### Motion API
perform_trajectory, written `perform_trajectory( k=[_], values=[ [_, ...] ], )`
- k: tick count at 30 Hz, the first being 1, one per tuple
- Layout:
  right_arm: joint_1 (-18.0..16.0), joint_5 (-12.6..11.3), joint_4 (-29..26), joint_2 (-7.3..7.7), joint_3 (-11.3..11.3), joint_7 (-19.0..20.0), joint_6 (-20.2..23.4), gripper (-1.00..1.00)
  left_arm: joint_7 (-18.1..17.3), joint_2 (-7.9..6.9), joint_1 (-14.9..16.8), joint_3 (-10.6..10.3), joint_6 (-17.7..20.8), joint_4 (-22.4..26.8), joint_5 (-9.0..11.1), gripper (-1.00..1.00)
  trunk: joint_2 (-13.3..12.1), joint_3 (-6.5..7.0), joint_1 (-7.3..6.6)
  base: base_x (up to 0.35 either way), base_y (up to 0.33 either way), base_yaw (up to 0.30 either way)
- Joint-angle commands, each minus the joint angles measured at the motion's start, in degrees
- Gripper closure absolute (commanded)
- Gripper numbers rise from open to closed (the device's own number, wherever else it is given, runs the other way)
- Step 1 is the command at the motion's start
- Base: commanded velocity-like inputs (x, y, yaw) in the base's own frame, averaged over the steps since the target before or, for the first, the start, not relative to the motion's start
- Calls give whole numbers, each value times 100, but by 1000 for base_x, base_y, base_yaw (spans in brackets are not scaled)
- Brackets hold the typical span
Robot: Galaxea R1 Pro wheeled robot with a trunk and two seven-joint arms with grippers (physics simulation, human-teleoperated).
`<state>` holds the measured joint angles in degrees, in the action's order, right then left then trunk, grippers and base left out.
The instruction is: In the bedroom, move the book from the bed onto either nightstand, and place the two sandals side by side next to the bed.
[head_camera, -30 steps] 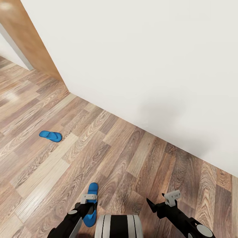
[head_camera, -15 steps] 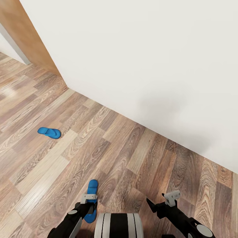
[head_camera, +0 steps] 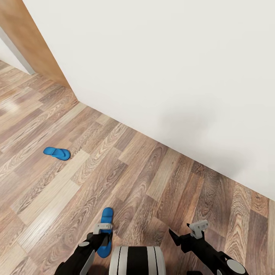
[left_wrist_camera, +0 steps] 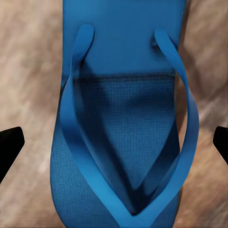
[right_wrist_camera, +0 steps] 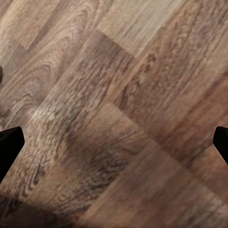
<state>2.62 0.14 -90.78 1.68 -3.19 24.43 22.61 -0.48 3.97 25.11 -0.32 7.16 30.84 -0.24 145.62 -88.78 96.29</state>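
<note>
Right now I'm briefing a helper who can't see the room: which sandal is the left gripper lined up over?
Start at the white wall and come down the wood-plank floor to the robot's left gripper. The near sandal lies lengthwise under its open fingers, unlike the far sandal, which lies alone off to the left.

Head camera: high, tilted steeply down over both arms at the floor [head_camera: 126, 172] and white wall [head_camera: 172, 68]. Left wrist camera: very close above near sandal [left_wrist_camera: 126, 118], shared with head view [head_camera: 105, 229]. Right wrist camera: close over floor planks.
</note>
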Motion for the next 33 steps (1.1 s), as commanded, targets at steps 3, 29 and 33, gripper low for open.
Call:
perform_trajectory(
  k=[3, 29, 33],
  values=[
    [1, 2, -10, -1, -1, 27, 32, -100, -5, -1, 30, -3, 33, 23, -3, -100, 1, -3, -1, 0, 0, 0],
    [1, 12, -10, -1, 11, 27, 37, -100, 3, -2, 130, -3, 31, 53, -3, -100, 12, -180, 20, 0, 0, 0],
    [1, 12, -10, -1, 11, 27, 37, -100, 3, -2, 132, -3, 31, 53, -3, -100, 13, -202, 23, 0, 0, 0]
  ],
)
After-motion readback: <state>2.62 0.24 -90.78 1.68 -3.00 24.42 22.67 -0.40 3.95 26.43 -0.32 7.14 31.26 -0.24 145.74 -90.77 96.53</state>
